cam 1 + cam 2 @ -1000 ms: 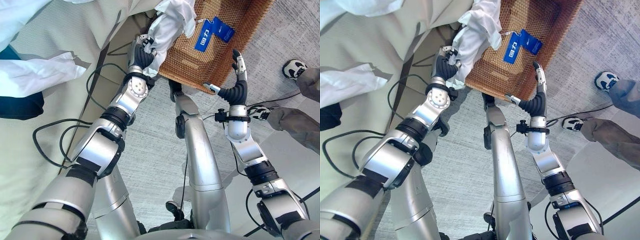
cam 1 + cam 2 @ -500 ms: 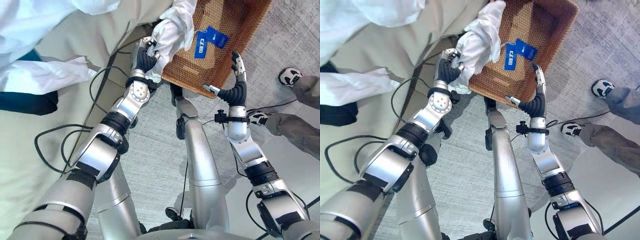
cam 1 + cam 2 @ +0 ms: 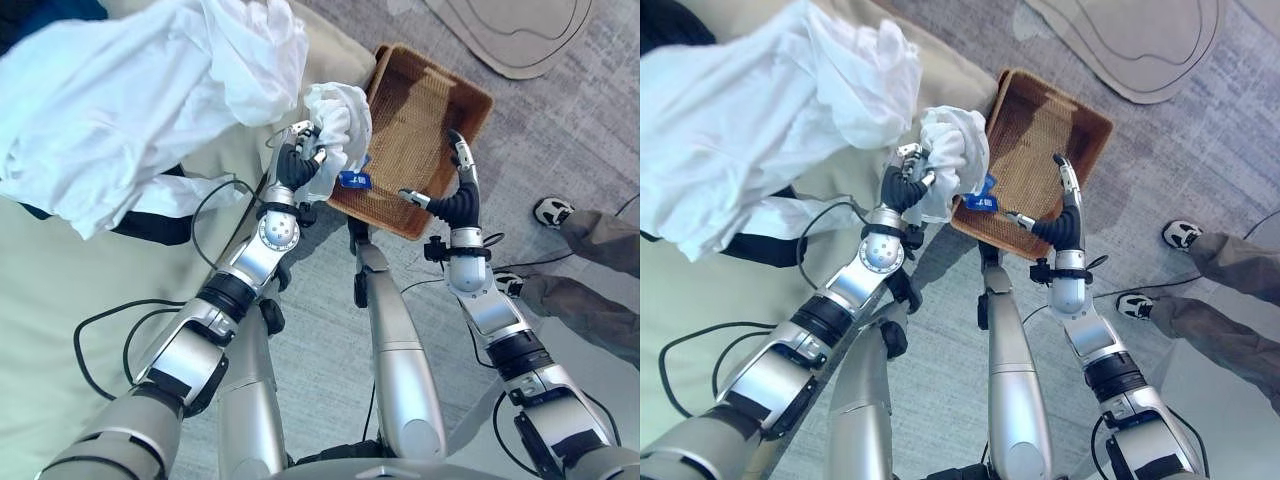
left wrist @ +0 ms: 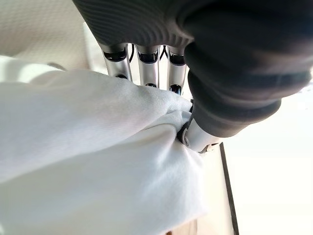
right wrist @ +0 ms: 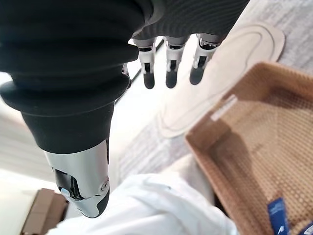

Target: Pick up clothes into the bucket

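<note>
A: What is the left hand [image 3: 296, 165] doing?

B: It is squeezing a white garment [image 3: 338, 118]. In the left wrist view the fingers [image 4: 146, 66] and thumb are curling tight into the cloth. The hand is holding it up just at the near left edge of the wicker basket [image 3: 432, 112], at about 9 o'clock from the basket's middle.

A: Is the cloth going inside yet?

B: It is hanging over the basket's near left rim. A blue tag [image 3: 353, 180] is dangling under it, at about 5 o'clock from the hand.

A: And the right hand [image 3: 457, 190]?

B: It is waiting at the basket's near rim, at about 5 o'clock from the middle. Its fingers [image 5: 169, 63] are staying straight and loose, holding nothing.

A: What is lying farther away?

B: A big pile of white clothes [image 3: 130, 100] is lying on the beige sofa [image 3: 60, 290], at about 10 o'clock from the left hand. A person's shoe [image 3: 552, 211] is standing on the grey carpet [image 3: 320, 320] at 3 o'clock from the right hand
</note>
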Tool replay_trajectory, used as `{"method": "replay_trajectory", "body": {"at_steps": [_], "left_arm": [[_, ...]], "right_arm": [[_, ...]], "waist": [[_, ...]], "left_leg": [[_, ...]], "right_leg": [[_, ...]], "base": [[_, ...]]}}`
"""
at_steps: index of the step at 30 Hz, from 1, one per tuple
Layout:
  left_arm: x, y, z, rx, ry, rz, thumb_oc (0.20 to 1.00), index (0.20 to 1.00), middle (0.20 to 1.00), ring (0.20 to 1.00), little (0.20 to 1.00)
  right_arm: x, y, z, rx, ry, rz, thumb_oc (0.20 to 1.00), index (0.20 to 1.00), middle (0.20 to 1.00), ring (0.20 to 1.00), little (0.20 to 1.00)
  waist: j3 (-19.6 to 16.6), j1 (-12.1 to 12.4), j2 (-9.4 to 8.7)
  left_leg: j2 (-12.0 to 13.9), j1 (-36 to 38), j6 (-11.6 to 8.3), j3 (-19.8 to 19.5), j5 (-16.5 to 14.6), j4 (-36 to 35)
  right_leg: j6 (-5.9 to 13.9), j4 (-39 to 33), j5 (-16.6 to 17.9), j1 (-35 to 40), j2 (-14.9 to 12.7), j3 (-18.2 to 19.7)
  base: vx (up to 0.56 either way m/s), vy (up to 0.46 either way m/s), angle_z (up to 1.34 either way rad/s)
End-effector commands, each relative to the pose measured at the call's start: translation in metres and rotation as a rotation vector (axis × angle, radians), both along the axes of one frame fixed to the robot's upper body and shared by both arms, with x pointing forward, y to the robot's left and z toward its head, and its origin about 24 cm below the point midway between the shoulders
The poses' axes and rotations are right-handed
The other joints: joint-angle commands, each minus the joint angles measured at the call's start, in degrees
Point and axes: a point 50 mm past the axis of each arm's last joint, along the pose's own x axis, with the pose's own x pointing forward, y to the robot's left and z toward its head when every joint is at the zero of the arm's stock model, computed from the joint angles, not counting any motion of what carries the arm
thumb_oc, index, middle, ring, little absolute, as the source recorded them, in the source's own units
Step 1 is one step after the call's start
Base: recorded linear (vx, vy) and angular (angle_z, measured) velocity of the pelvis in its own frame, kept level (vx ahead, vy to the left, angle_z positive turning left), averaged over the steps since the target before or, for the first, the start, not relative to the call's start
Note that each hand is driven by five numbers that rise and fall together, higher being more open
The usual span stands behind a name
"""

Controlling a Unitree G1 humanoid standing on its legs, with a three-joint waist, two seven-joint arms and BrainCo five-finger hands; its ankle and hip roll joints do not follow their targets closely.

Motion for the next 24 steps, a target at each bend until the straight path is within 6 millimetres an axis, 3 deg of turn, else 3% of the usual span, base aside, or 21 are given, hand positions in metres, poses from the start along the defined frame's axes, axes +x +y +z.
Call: {"method": "replay_trajectory", "body": {"at_steps": [1,6,10,12,18,24], "left_arm": [[-0.018,-0.009,0.004,-0.102,-0.069,-0.132,0.2,0.2,0.2,0.2,0.2],[-0.037,-0.008,0.004,-0.138,-0.089,-0.255,0.2,0.2,0.2,0.2,0.2],[-0.053,-0.014,0.003,-0.145,-0.086,-0.387,0.2,0.2,0.2,0.2,0.2],[-0.062,-0.016,0.007,-0.141,-0.096,-0.454,0.2,0.2,0.2,0.2,0.2],[-0.079,-0.022,0.011,-0.175,-0.09,-0.568,0.2,0.2,0.2,0.2,0.2],[-0.087,-0.023,0.005,-0.185,-0.051,-0.607,0.2,0.2,0.2,0.2,0.2]], "right_arm": [[-0.008,-0.012,-0.017,-0.022,0.066,-0.014,1.0,1.0,1.0,1.0,1.0],[-0.006,-0.014,-0.039,-0.209,0.173,-0.002,1.0,1.0,1.0,1.0,1.0],[0.001,-0.001,-0.054,-0.401,0.246,0.067,1.0,1.0,1.0,1.0,1.0],[0.006,0.01,-0.051,-0.462,0.234,0.107,1.0,1.0,1.0,1.0,1.0],[0.009,0.037,-0.049,-0.382,0.237,0.191,1.0,1.0,1.0,1.0,1.0],[0.002,0.047,-0.04,-0.3,0.207,0.268,1.0,1.0,1.0,1.0,1.0]], "waist": [[-4.69,1.33,0.73],[-6.13,2.92,1.16],[-7.68,5.16,1.6],[-8.55,6.05,1.76],[-12.05,8.15,2.08],[-15.08,9.03,1.82]], "left_leg": [[2.17,1.83,-4.26,-4.08,8.81,-10.22],[1.49,13.38,-4.83,-4.44,10.25,-15.99],[1.62,21.25,-4.88,-4.61,10.18,-18.27],[1.67,24.33,-4.83,-4.51,9.99,-18.91],[2.0,31.26,-4.87,-4.44,8.93,-20.04],[2.43,36.93,-4.88,-4.62,8.45,-21.89]], "right_leg": [[6.22,-6.26,3.91,4.73,-2.56,-0.32],[6.37,-10.89,4.1,16.57,-2.45,-2.1],[6.86,-15.34,4.84,25.82,-2.12,-3.55],[7.07,-17.31,5.45,29.3,-1.97,-3.86],[7.28,-21.08,5.27,37.06,-1.71,-5.04],[7.13,-21.69,3.61,42.57,-1.26,-5.98]], "base": [[0.02,-0.001,0.05],[0.1,-0.034,0.04],[0.13,-0.036,0.0],[0.12,-0.027,0.05],[0.11,-0.013,0.05],[0.12,-0.008,0.07]]}}
